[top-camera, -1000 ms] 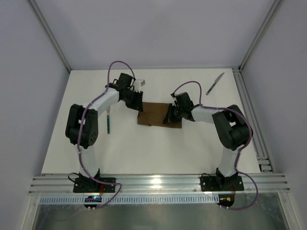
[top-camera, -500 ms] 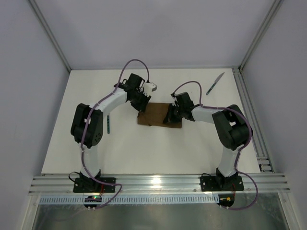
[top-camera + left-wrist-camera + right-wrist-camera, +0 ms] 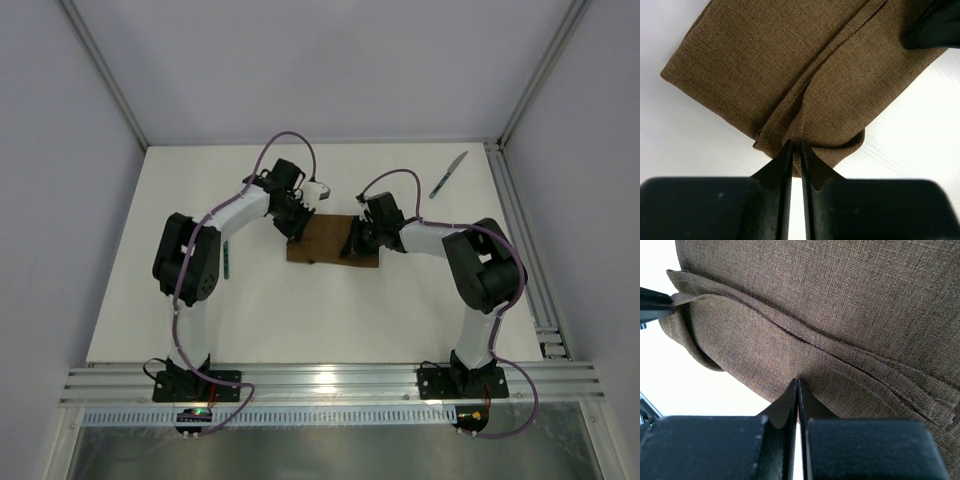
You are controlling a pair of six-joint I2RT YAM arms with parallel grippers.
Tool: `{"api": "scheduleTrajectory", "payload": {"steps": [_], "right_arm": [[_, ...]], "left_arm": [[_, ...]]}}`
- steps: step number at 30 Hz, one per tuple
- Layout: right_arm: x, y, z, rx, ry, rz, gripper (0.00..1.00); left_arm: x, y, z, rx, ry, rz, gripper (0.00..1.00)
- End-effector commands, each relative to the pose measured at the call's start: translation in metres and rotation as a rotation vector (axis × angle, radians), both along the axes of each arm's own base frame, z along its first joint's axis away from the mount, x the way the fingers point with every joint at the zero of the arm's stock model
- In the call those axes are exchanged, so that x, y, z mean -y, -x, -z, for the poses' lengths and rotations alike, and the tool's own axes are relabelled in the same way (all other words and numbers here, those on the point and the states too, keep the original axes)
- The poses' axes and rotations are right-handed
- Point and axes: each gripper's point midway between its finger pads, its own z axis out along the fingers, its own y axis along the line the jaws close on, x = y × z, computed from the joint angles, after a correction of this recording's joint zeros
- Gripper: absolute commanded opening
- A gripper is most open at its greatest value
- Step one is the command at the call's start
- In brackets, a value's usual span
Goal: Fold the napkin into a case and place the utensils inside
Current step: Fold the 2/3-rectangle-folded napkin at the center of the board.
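Both grippers [image 3: 796, 144] [image 3: 798, 381] on napkin [image 3: 325, 242] (opposite ends)

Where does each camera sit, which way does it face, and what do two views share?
Top external: above and behind the robot, looking down at the table; left arm and right arm whole, left gripper and right gripper at the folded napkin.
Left wrist: low, facing along its own fingers at the napkin's edge.
Right wrist: low, facing along its own shut fingers at the napkin's other end.
Shared: each wrist view catches the napkin and the other gripper's fingertip.
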Motion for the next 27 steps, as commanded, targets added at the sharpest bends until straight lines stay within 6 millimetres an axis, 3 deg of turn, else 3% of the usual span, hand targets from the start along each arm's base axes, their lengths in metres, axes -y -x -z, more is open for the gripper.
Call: {"api": "scheduleTrajectory", "payload": {"steps": [1,3,8,14,21,25,27], "right_arm": [[0.009,0.006,0.019,-0.042,0.053,-0.007,0.04],[0.009,0.006,0.02,-0.043,0.052,-0.01,0.04],[0.009,0.005,0.019,-0.041,0.051,-0.031,0.04],[0.01,0.005,0.022,-0.045,0.05,-0.051,0.04],[0.011,0.005,0.022,-0.044,0.046,-0.061,0.04],[0.011,0.003,0.011,-0.014,0.042,-0.074,0.04],[0.01,0.0,-0.005,0.022,0.033,-0.078,0.04]], "left_arm": [[0.004,-0.01,0.0,0.023,-0.003,-0.002,0.09],[0.001,-0.017,0.002,0.046,-0.024,-0.015,0.0],[0.008,-0.03,0.0,0.078,-0.008,-0.015,0.0],[0.011,-0.034,0.011,0.036,-0.003,-0.025,0.0],[0.0,-0.039,0.024,0.018,-0.025,-0.063,0.0],[-0.007,-0.043,0.028,0.009,-0.007,-0.111,0.0],[-0.006,-0.044,0.027,0.015,0.008,-0.116,0.0]]}}
